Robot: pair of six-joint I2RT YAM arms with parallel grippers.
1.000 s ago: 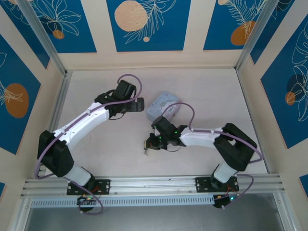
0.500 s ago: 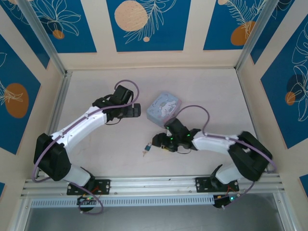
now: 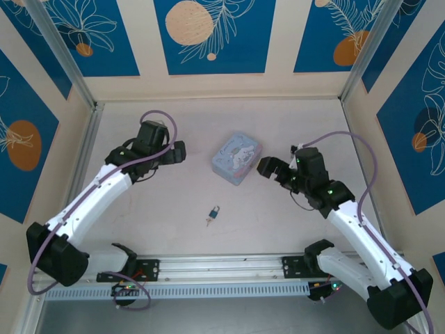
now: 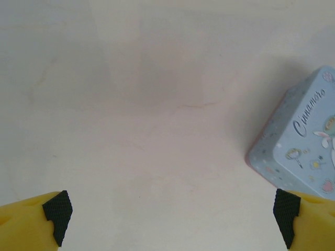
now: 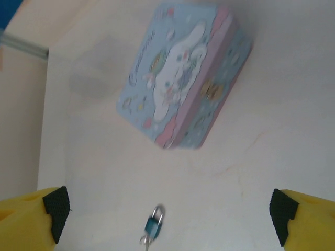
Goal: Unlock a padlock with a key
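Padlock [image 3: 216,211] and key [image 3: 208,221] lying together on surface [image 3: 153,209] near tin [image 3: 237,157]; left gripper [image 3: 179,152] and right gripper [image 3: 268,168] both open, empty.

Pale table [image 3: 174,202]; blue floral wall panels [image 3: 236,42] (cream-framed), perhaps printed.

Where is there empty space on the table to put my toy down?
Bare table lies between the left arm and the padlock. More is bare behind the tin, toward the back wall. It's crowded mid-table: the tin sits between the left tool and right tool, padlock just in front.
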